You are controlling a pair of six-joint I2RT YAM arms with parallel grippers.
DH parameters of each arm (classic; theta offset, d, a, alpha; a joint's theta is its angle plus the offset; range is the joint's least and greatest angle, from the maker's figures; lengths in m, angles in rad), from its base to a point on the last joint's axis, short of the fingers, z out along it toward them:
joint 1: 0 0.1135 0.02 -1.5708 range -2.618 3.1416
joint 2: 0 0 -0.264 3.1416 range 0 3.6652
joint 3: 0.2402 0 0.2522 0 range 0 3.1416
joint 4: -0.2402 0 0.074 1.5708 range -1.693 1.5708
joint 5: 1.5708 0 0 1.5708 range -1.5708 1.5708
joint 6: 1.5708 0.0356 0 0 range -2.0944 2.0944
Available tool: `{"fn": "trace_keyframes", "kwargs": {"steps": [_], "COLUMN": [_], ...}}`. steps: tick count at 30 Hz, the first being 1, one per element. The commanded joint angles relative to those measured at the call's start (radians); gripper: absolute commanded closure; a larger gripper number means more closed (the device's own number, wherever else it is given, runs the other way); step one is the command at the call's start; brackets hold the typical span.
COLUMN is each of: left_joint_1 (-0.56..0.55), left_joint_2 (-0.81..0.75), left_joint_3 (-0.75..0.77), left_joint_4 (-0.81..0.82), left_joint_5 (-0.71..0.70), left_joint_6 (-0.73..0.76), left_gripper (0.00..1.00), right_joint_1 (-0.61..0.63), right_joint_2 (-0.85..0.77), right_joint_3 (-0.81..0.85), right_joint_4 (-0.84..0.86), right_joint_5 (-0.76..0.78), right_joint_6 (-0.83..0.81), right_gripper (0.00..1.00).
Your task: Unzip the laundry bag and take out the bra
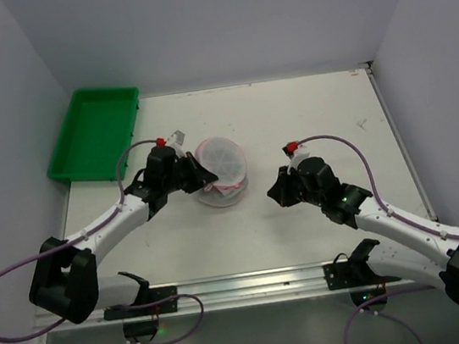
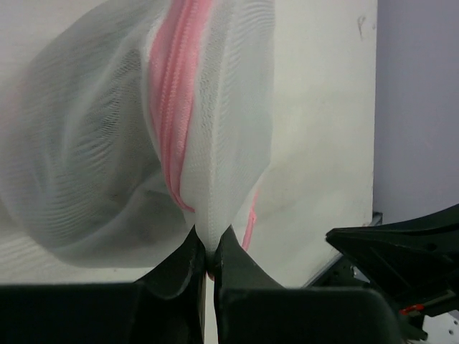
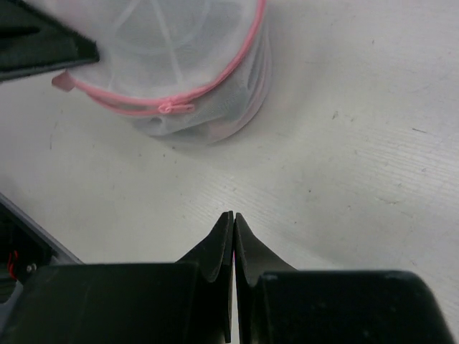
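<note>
The laundry bag (image 1: 221, 169) is a small round drum of white mesh with pink zipper trim, standing mid-table. My left gripper (image 1: 204, 175) is shut on the bag's left edge; in the left wrist view its gripper (image 2: 213, 247) pinches a fold of white mesh (image 2: 215, 143) beside the pink zipper (image 2: 176, 93). In the right wrist view the bag (image 3: 186, 72) shows its pink zipper pull (image 3: 172, 107) on the side facing that camera. My right gripper (image 3: 234, 217) is shut on nothing, hovering over bare table to the right of the bag. The bra is hidden inside the mesh.
A green plastic tray (image 1: 94, 133) sits at the table's back left corner. White walls close in the back and both sides. A metal rail (image 1: 254, 284) runs along the near edge between the arm bases.
</note>
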Motion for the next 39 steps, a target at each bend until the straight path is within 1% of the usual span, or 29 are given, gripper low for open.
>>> {"fn": "trace_keyframes", "kwargs": {"steps": [1,2,3,5,6,8,9,13,17,23,27,39], "left_joint_1": [0.002,0.003,0.002,0.003,0.002,0.003,0.002,0.002,0.002,0.002,0.002,0.002], "left_joint_2": [0.09,0.092,0.087,0.073,0.07,0.063,0.058,0.033,0.004,-0.028,-0.03,-0.06], "left_joint_3": [0.2,0.204,0.195,0.175,0.152,0.123,0.105,0.017,-0.006,-0.015,-0.039,-0.047], "left_joint_4": [-0.076,-0.048,-0.034,-0.001,0.024,0.064,0.087,0.177,0.208,0.237,0.279,0.294], "left_joint_5": [0.166,0.18,0.186,0.206,0.214,0.245,0.258,0.309,0.305,0.288,0.318,0.349], "left_joint_6": [0.174,0.16,0.129,0.1,0.074,0.043,0.005,-0.069,-0.118,-0.176,-0.219,-0.236], "left_gripper": [1.0,1.0,1.0,1.0,1.0,1.0,1.0,1.0,1.0,1.0,1.0,1.0], "right_joint_1": [0.0,0.001,0.003,0.003,0.003,0.002,0.001,0.003,0.0,0.0,-0.003,-0.031], "right_joint_2": [0.013,0.012,0.009,0.01,0.013,0.036,0.042,0.091,0.133,0.15,0.142,0.181], "right_joint_3": [0.006,0.003,-0.001,-0.009,-0.012,-0.006,-0.008,-0.005,-0.001,-0.041,-0.052,-0.028], "right_joint_4": [0.077,0.093,0.136,0.184,0.227,0.258,0.291,0.359,0.385,0.432,0.456,0.488], "right_joint_5": [-0.101,-0.11,-0.115,-0.144,-0.153,-0.187,-0.189,-0.215,-0.224,-0.279,-0.304,-0.415], "right_joint_6": [-0.02,-0.021,-0.023,-0.037,-0.055,-0.08,-0.092,-0.117,-0.132,-0.117,-0.127,-0.132], "right_gripper": [1.0,1.0,0.89,0.76,0.64,0.52,0.51,0.45,0.37,0.31,0.3,0.31]}}
